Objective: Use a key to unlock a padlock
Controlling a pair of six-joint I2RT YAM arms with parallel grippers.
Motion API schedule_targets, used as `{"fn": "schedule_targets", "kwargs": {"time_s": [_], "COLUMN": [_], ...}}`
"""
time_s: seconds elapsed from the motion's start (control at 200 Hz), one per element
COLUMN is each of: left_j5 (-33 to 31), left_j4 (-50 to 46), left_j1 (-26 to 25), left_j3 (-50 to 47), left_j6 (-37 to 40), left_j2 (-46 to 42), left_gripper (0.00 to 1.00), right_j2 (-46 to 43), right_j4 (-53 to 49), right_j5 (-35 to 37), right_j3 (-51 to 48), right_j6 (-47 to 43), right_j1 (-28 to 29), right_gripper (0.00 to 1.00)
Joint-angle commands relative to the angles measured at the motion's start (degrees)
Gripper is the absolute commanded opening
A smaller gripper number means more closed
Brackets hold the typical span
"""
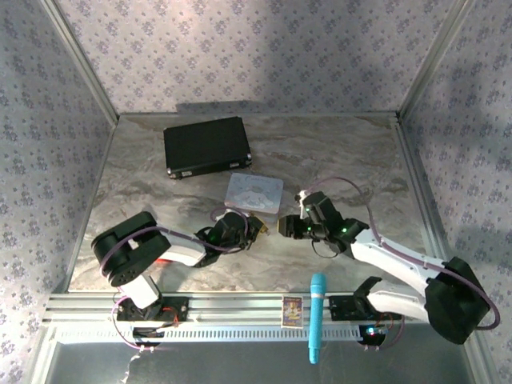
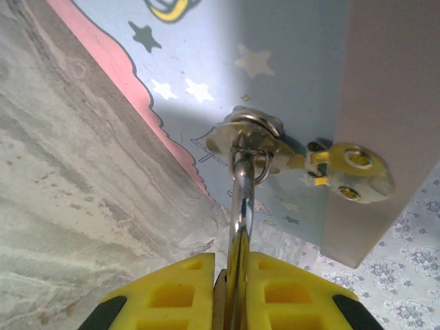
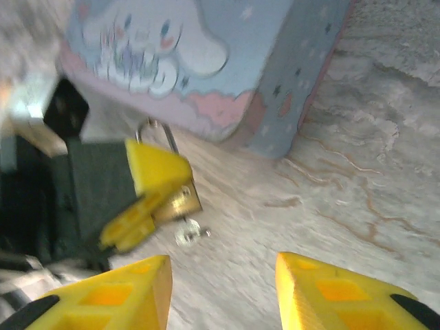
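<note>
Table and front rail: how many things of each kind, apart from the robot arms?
Black case: 1
Pastel tin: 1
Brass padlock: 1
Blue tool: 1
Small card: 1
Total clearly seen: 5

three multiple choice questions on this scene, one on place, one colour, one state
1. Where is the black case? A) beyond the tin, far side B) at the near edge C) on the tin
2. Colour of the long tool at the near edge? A) red B) blue C) green
3. How are the right gripper jaws? A) shut on the tool B) shut on the tin C) open, empty

1 A, the top view shows it past the tin; 2 B, it is light blue; 3 C, a bare gap lies between them, while the left gripper holds the padlock.
</note>
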Motion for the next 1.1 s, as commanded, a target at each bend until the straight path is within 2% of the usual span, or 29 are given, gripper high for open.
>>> {"fn": "schedule_targets", "kwargs": {"time_s": [0.0, 0.095, 0.35, 0.73, 0.989, 1.094], "left_j5": [3.5, 4.1, 5.2, 5.5, 5.4, 5.4], "left_j4": [-5.6, -6.0, -5.4, -6.0, -5.5, -5.6], "left_j1": [0.3, 0.3, 0.2, 0.2, 0.2, 0.2], "left_j3": [0.7, 1.0, 1.3, 0.8, 0.2, 0.1], "left_j6": [-1.1, -1.0, -0.7, -0.2, -0.5, -0.6], "left_j2": [0.0, 0.0, -0.2, -1.5, -1.6, -1.5], "left_gripper": [0.00, 0.00, 0.00, 0.00, 0.00, 0.00], "right_j2": [1.5, 4.1, 13.0, 18.3, 16.5, 15.0], "right_j4": [-8.9, -6.2, 1.1, 2.2, 2.2, 1.5], "right_j5": [10.8, 13.8, 12.6, 12.0, 9.7, 9.1], "right_j3": [3.7, 4.7, 7.8, 9.6, 7.3, 6.3], "right_j6": [-16.3, -21.3, -26.1, -29.0, -29.3, -30.1], "right_j1": [6.2, 10.5, 14.3, 14.0, 12.7, 12.4], "right_gripper": [0.41, 0.41, 0.35, 0.23, 0.22, 0.25]}}
